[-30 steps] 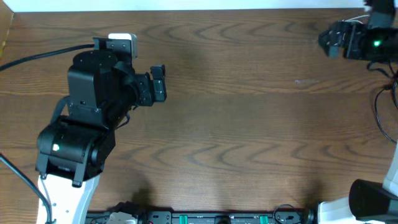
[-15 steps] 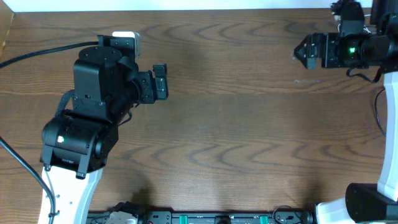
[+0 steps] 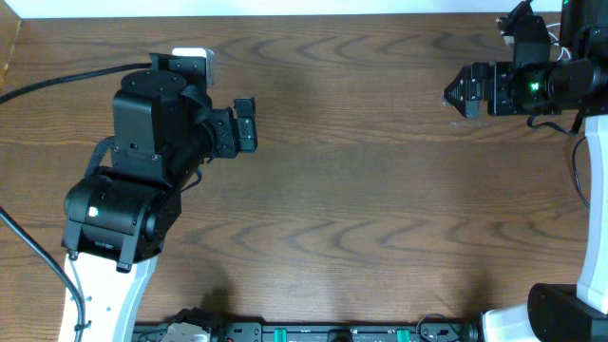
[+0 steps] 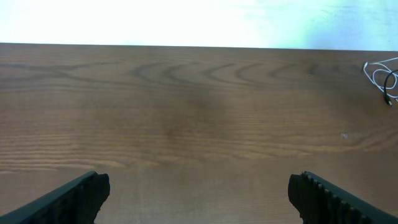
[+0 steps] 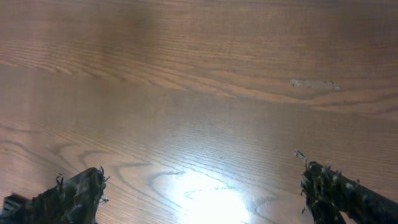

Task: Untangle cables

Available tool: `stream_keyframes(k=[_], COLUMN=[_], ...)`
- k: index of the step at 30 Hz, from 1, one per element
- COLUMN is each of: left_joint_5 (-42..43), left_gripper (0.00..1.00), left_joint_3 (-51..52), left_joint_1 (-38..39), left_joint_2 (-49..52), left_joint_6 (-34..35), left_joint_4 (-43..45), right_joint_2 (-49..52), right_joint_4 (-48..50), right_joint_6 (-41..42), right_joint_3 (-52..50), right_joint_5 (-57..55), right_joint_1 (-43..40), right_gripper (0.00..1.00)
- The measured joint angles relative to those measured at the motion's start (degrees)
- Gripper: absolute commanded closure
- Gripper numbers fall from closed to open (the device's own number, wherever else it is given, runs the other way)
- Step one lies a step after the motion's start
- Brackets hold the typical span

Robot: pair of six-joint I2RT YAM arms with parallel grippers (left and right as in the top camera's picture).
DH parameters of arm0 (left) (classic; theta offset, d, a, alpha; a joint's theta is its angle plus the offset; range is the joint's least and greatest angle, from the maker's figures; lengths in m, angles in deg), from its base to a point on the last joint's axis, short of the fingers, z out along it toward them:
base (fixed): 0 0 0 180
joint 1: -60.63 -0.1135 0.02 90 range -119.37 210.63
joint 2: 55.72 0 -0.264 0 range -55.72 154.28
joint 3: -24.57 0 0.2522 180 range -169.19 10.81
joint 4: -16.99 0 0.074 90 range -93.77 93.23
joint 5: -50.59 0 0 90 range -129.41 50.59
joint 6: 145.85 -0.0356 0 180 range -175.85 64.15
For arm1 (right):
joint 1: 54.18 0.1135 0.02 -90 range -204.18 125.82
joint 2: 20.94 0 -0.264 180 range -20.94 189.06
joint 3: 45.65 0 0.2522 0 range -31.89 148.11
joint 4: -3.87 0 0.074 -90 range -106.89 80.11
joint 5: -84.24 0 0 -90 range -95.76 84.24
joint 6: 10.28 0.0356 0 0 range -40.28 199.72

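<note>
The cables (image 4: 384, 76) show best in the left wrist view, at the far right near the table's back edge: thin white loops with a short black piece beside them. In the overhead view the right arm partly hides them. My left gripper (image 3: 249, 125) is open and empty at the left of the table, and its fingers (image 4: 199, 190) are wide apart over bare wood. My right gripper (image 3: 452, 95) is open and empty at the back right, and its fingers (image 5: 202, 190) are wide apart above bare wood. Only the left gripper is far from the cables.
A small pale scuff (image 3: 467, 123) marks the wood just in front of the right gripper and also shows in the right wrist view (image 5: 314, 83). A thick black arm wire (image 3: 57, 85) runs at the far left. An equipment rail (image 3: 313, 332) lines the front edge.
The right arm has swung from the back right corner to the left, bringing its gripper out over the table. The left arm shifted slightly and then stayed still.
</note>
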Motion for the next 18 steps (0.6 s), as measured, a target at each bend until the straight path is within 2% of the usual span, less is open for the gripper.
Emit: stream_keyframes(k=[11, 15, 18], left_joint_5=[0.0, 0.0, 0.0], left_gripper=[0.03, 0.03, 0.03], left_joint_3=[0.0, 0.0, 0.0], left_joint_1=[0.0, 0.0, 0.0], left_joint_2=[0.0, 0.0, 0.0], left_joint_6=[0.0, 0.0, 0.0], left_joint_4=[0.0, 0.0, 0.0], right_joint_2=[-0.2, -2.3, -6.1], right_joint_4=[4.9, 13.4, 21.3], right_joint_6=[-3.4, -4.4, -4.7], right_joint_3=[0.0, -2.5, -8.4], right_joint_5=[-0.3, -1.5, -2.6], right_joint_1=[0.1, 0.9, 2.8], right_gripper=[0.01, 0.01, 0.01])
